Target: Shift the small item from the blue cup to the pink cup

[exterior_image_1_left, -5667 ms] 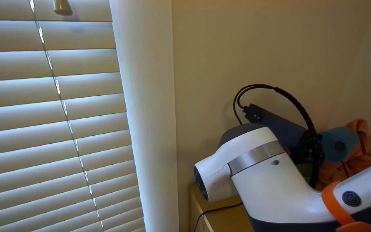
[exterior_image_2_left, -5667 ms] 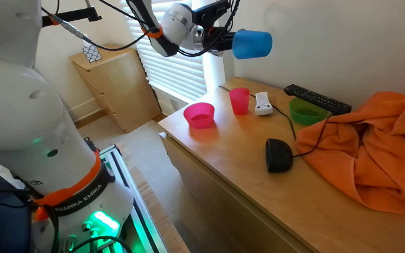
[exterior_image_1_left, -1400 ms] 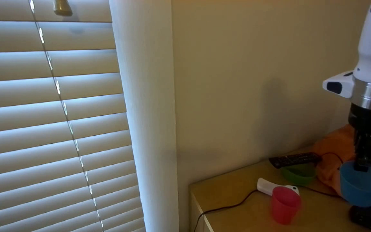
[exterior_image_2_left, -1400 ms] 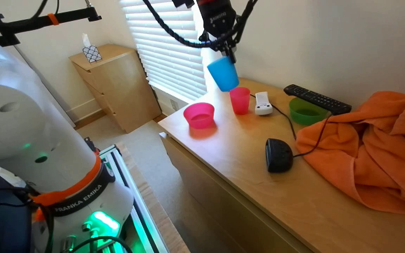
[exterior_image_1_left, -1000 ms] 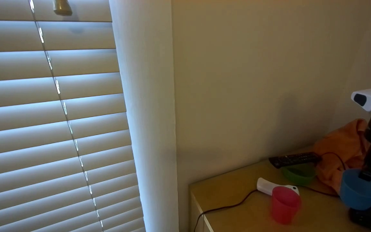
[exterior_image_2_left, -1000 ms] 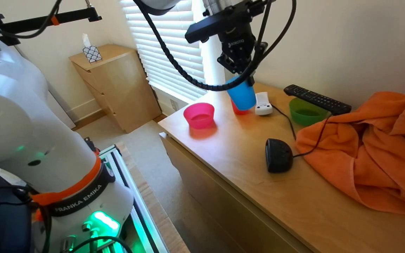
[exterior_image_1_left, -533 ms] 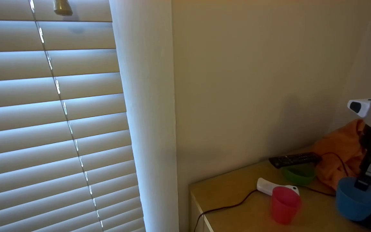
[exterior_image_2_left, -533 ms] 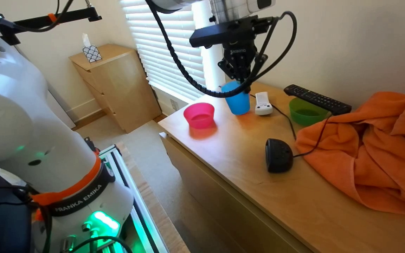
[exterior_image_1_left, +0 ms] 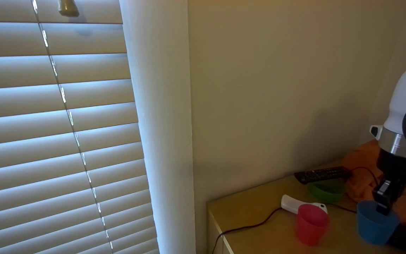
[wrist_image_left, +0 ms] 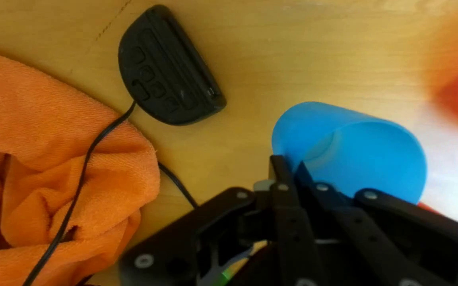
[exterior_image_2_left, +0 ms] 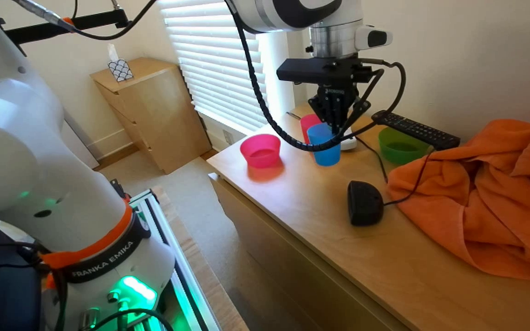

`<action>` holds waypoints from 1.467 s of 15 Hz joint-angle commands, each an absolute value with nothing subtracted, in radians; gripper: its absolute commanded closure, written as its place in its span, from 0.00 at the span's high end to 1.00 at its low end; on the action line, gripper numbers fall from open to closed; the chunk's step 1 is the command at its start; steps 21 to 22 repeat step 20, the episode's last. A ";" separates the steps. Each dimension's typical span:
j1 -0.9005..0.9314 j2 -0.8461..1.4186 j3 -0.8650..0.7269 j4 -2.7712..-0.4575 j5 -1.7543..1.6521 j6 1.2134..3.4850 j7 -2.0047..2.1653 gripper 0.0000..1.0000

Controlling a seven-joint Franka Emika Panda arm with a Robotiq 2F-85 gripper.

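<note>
My gripper [exterior_image_1_left: 382,209] is shut on the wall of the light-blue cup [exterior_image_1_left: 375,227], with one finger inside and one outside. In an exterior view the gripper [exterior_image_2_left: 335,128] holds the blue cup [exterior_image_2_left: 327,155] low over the table; I cannot tell whether it touches. In the wrist view the blue cup [wrist_image_left: 380,155] has its opening to the right of the fingertips [wrist_image_left: 288,162]. The pink cup [exterior_image_1_left: 313,225] stands upright; in an exterior view the pink cup [exterior_image_2_left: 308,121] is partly hidden behind the blue cup. The small item does not show; part of the blue cup's inside is hidden.
A pink bowl [exterior_image_2_left: 260,151] stands near the table edge. A white handheld device [exterior_image_1_left: 293,204], a green bowl [exterior_image_2_left: 398,147] with a remote [exterior_image_2_left: 414,130] across it, a black corded device [wrist_image_left: 169,71] and an orange cloth [exterior_image_2_left: 486,197] lie around the cups.
The blue cup was held high on its side, a small dark thing showing at it. It has turned opening-up and come down. Most recently gripper and cup moved lower.
</note>
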State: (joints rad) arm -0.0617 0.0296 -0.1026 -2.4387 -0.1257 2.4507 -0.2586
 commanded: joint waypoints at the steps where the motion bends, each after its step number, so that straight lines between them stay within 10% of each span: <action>1: -0.082 0.115 -0.108 -2.366 -0.151 2.444 -0.154 0.01; 7: -0.094 0.222 -0.104 -2.288 -0.108 2.442 -0.135 0.01; 8: -0.093 0.233 -0.103 -2.278 -0.106 2.424 -0.131 0.29; 18: -0.100 -0.126 -0.113 -2.444 -0.161 2.459 -0.174 0.96; 22: -0.095 -0.044 -0.108 -2.367 -0.138 2.446 -0.171 0.86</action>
